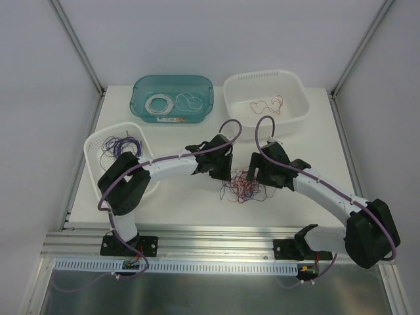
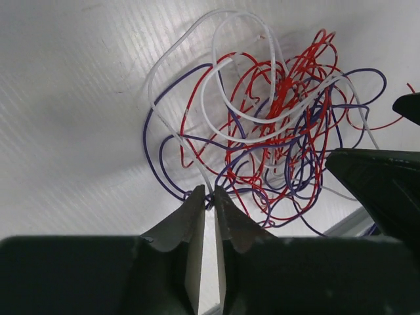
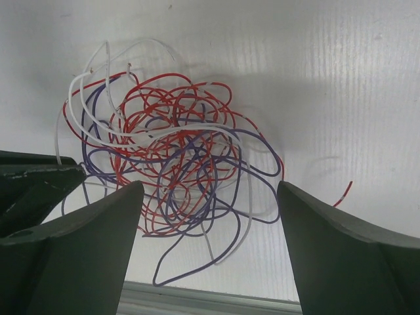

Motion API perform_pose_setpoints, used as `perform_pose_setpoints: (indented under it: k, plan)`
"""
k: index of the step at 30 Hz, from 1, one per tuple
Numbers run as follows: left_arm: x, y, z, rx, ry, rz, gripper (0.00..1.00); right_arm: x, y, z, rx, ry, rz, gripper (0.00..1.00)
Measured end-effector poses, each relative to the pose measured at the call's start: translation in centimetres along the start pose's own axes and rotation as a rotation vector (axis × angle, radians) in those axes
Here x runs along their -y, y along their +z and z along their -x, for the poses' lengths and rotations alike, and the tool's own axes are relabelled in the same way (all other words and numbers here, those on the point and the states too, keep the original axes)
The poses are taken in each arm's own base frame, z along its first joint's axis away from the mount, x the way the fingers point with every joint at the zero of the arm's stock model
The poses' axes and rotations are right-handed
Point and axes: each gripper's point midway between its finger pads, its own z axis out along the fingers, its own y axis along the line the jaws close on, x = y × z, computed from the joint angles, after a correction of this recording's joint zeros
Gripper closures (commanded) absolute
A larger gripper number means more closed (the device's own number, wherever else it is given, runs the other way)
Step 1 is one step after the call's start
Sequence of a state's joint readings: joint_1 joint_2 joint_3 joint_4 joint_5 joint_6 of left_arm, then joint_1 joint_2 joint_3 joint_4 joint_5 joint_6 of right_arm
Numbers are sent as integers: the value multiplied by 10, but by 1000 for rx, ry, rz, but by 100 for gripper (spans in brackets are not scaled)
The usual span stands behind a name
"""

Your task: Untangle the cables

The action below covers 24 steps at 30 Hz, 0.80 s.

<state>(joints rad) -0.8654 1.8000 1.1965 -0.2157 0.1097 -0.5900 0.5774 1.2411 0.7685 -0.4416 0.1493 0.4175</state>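
The cables point(image 1: 244, 187) are a loose clump of thin red, purple and white wires on the white table between my two grippers. My left gripper point(image 1: 222, 172) sits at the clump's left edge. In the left wrist view the jaws point(image 2: 209, 191) are nearly closed, with their tips pinched on a white and a purple strand at the edge of the clump point(image 2: 275, 131). My right gripper point(image 1: 254, 174) is at the clump's right side. In the right wrist view it point(image 3: 209, 187) is wide open, with the clump point(image 3: 170, 164) just beyond and between its fingers.
A teal bin point(image 1: 139, 88) at the back holds white wire coils. A white tub point(image 1: 298, 92) to its right holds a red wire. A white basket point(image 1: 92, 147) at the left holds purple wires. The table's metal front rail point(image 1: 216, 233) lies close in front of the clump.
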Motion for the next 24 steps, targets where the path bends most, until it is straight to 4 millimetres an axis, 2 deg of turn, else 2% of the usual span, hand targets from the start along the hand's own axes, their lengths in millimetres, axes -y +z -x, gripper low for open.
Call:
perform_pose_setpoints:
  k: [2, 7, 10, 12, 13, 14, 15, 16, 18, 20, 24]
  plan:
    - [-4, 2, -1, 0, 1, 17, 100, -1, 3, -2, -1, 11, 8, 13]
    - [-7, 2, 2, 16, 7, 34, 100, -9, 17, -5, -15, 34, 35, 14]
    - [-6, -5, 7, 37, 15, 39, 100, -12, 29, -6, -28, 43, 32, 20]
    - [-4, -18, 15, 77, 31, 41, 100, -11, 37, -9, -38, 44, 22, 30]
    - [-3, -26, 20, 101, 39, 41, 100, -10, 40, -11, -44, 45, 16, 35]
    - [-1, -38, 26, 131, 50, 37, 100, -9, 43, -13, -50, 45, 8, 47]
    - [1, -51, 33, 164, 58, 35, 100, -6, 45, -15, -54, 46, -3, 53]
    - [3, -66, 41, 197, 60, 23, 100, -3, 48, -17, -59, 46, -15, 64]
    - [9, -97, 55, 269, 64, -6, 100, 4, 51, -20, -66, 53, -42, 72]
    - [5, -129, 72, 345, 52, -21, 100, 9, 52, -19, -64, 65, -60, 78]
    - [-29, -192, 105, 492, -8, 15, 100, 25, 51, -12, -41, 101, -99, 82]
